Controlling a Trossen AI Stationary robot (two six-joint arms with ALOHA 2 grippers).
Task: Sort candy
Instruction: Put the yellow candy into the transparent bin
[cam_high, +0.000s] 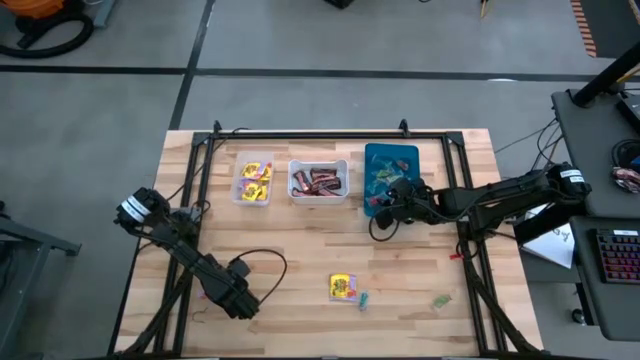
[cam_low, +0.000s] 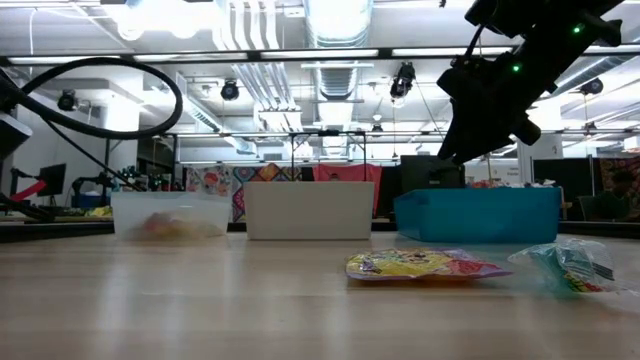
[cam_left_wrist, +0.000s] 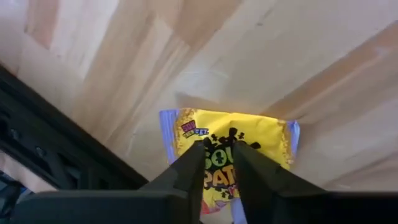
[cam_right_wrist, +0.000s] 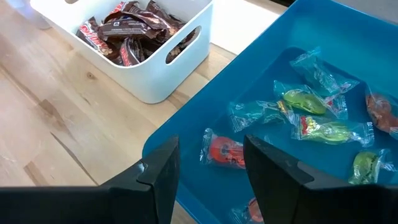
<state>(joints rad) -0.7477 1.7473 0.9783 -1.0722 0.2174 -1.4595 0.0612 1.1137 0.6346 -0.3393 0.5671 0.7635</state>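
Hovering over the blue bin near the table's far edge, the right gripper looks from above to be at the drop-off step. From table height, a yellow packet and a teal piece lie loose. The left gripper points narrowly parted fingers at a yellow packet, holding nothing. The right wrist shows open, empty fingers above wrapped sweets; next, I'd guess, fetch the loose pieces.

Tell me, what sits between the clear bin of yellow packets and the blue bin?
The white bin, filled with dark brown-red bars, stands between the clear bin and the blue bin. The high view shows this row plainly.
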